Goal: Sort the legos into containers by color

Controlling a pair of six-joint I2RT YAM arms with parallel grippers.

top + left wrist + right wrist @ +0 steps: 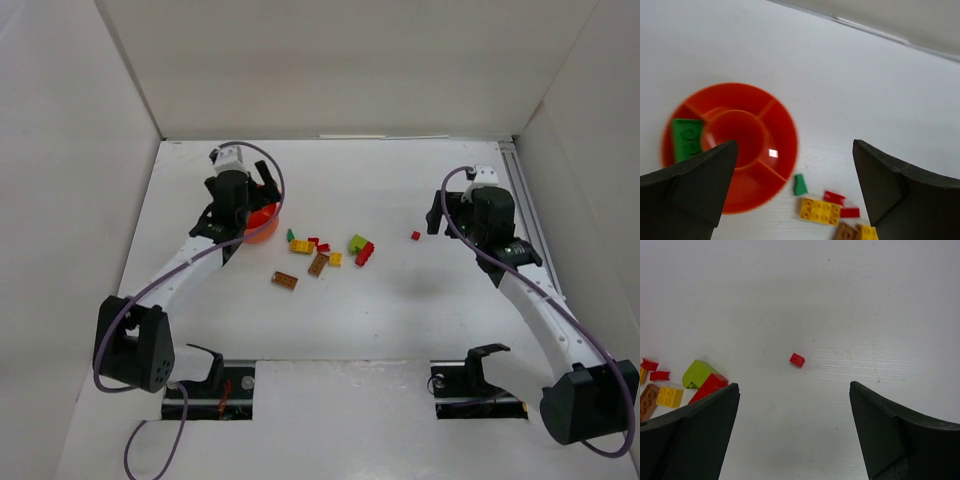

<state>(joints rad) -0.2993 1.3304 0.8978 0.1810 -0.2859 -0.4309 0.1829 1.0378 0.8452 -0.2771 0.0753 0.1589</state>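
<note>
**Both grippers wide and empty; one green brick in the bowl**

Left side: the left gripper [794, 146] hangs over the orange bowl [786, 131], jaws spread wide with nothing between them. The bowl has a round centre well ringed by outer compartments. A green brick [687, 137] lies in the outer compartment at 9 o'clock in the left wrist view.

Just off the bowl's rim at 4 o'clock sits a small green piece [800, 185]. Beyond it lie a yellow brick [820, 211] and two small red pieces [833, 197]. All of these are on the white table [400, 330], not in the bowl.

Top view: the bowl sits at 10 o'clock from the loose cluster. At the cluster's 3 o'clock end a lime brick [356, 242] touches a red brick [366, 254]. A brown plate [284, 281] lies apart at the cluster's 7 o'clock.

Right side: the right gripper [794, 387] hangs above bare table, jaws wide and empty. A lone small red brick [797, 359] lies at 12 o'clock of the gap between its fingers. It is well apart from the cluster, which shows at 9 o'clock in the right wrist view.
</note>
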